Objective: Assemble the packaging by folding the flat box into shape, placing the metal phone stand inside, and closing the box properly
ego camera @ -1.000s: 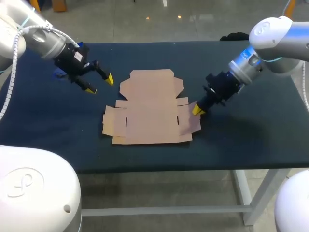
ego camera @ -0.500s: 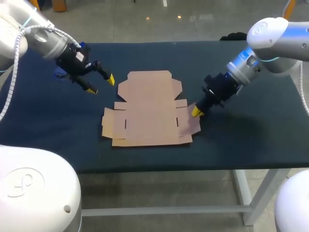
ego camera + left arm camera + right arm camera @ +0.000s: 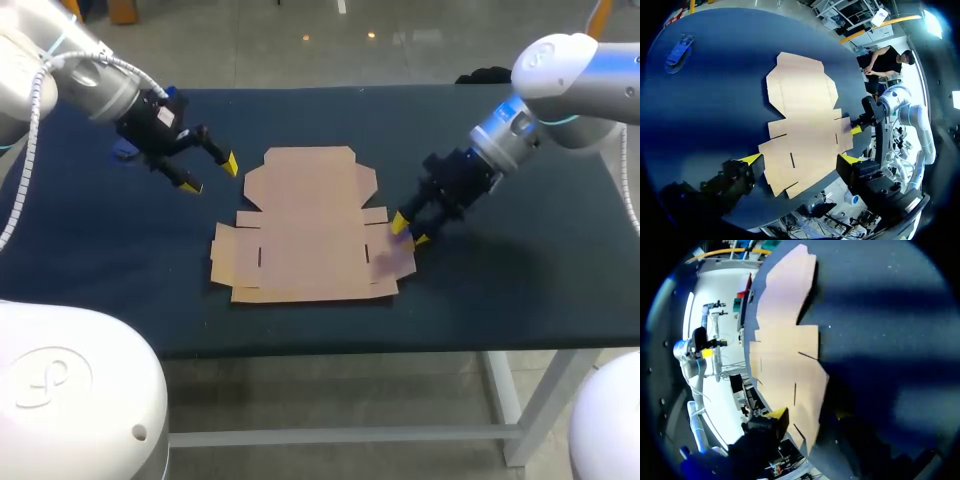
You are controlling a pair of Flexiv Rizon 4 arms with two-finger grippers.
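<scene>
**Task object.** A flat, unfolded brown cardboard box blank (image 3: 305, 225) lies spread on the dark blue, matte table top (image 3: 520, 290). Its outline is roughly cross-shaped. A broad panel with notched, angled corners points toward the far edge, a wide rectangular body sits nearer the robot, and small side flaps project left and right. Thin cut slits and crease lines mark the body. The surface is plain, smooth, uncoated card, lying level against the table.

**Position relative to the tools.** The right gripper (image 3: 409, 230) is at the blank's right side flap. Its yellow-tipped fingers stand slightly apart, holding nothing. In the right wrist view one tip is over the card and the other is beside its edge, over the table. The left gripper (image 3: 210, 174) hangs over bare table just beyond the blank's far left corner, with its fingers spread wide and empty. In the left wrist view the blank stretches ahead of these fingers.

**Other item.** A small blue object (image 3: 679, 51) rests near the table's far left edge, well apart from the blank.
</scene>
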